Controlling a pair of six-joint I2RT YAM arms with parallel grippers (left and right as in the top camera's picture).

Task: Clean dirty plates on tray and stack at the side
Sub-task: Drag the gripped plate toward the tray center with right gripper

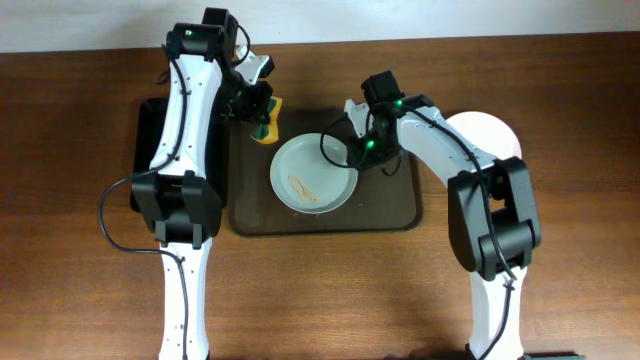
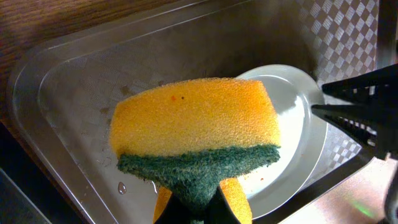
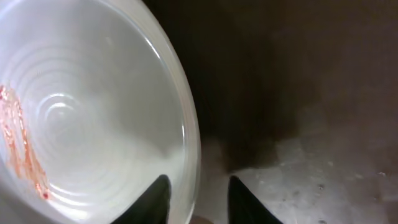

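Observation:
A white plate (image 1: 313,172) with an orange smear lies on the dark brown tray (image 1: 325,218). My left gripper (image 1: 262,112) is shut on a yellow and green sponge (image 1: 266,127) and holds it above the tray's far left corner, beside the plate. In the left wrist view the sponge (image 2: 193,118) hangs over the tray (image 2: 74,106), with the plate (image 2: 292,106) behind it. My right gripper (image 1: 358,150) is closing on the plate's right rim. The right wrist view shows its jaws (image 3: 198,190) either side of the rim of the smeared plate (image 3: 93,112). Another white plate (image 1: 492,135) lies on the table to the right. A third plate is not in view.
A smaller black tray (image 1: 145,150) lies left of the brown tray, partly under my left arm. The brown tray's floor (image 3: 311,168) is wet. The wooden table (image 1: 330,290) spreads in front of the tray.

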